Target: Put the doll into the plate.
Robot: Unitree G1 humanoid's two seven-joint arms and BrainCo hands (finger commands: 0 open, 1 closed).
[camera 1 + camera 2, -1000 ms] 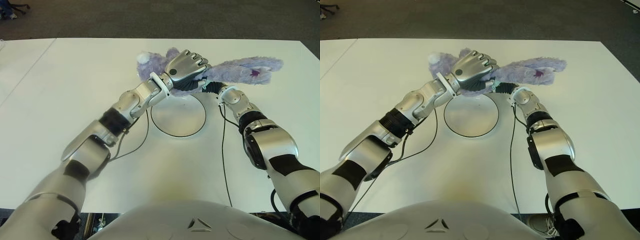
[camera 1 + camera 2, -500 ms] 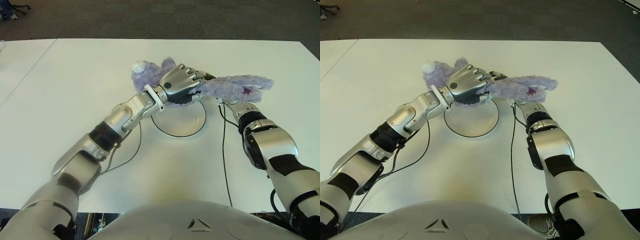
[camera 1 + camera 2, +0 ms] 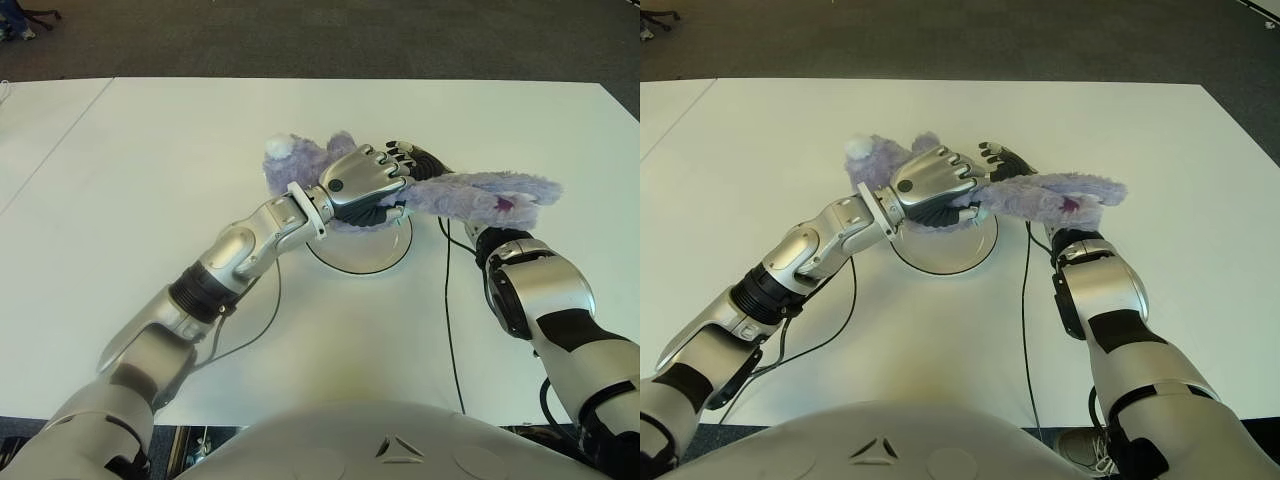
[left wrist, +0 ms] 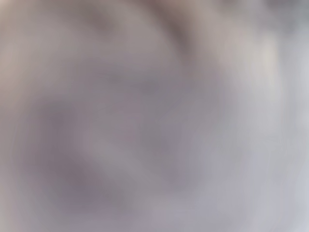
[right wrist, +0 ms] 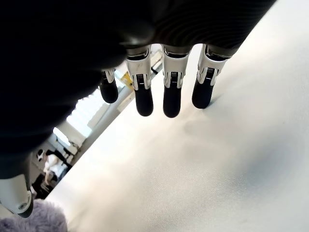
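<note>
The eye views are evenly and brightly lit from above. The white table (image 3: 150, 160) reflects a broad soft sheen without hard glare, and only faint, short shadows lie under the left arm (image 3: 240, 250) and beside the thin cables near the plate (image 3: 360, 250). Beyond the table's far edge the floor (image 3: 300, 35) is much dimmer. Straight table edges bow slightly toward the corners of both eye views. The left wrist view is wholly out of focus (a grey-lilac smear, nothing readable). In the right wrist view the fingers (image 5: 144, 92) are sharp and dark against a washed-out, overexposed table surface, with a soft shadow just beside the fingertips.
</note>
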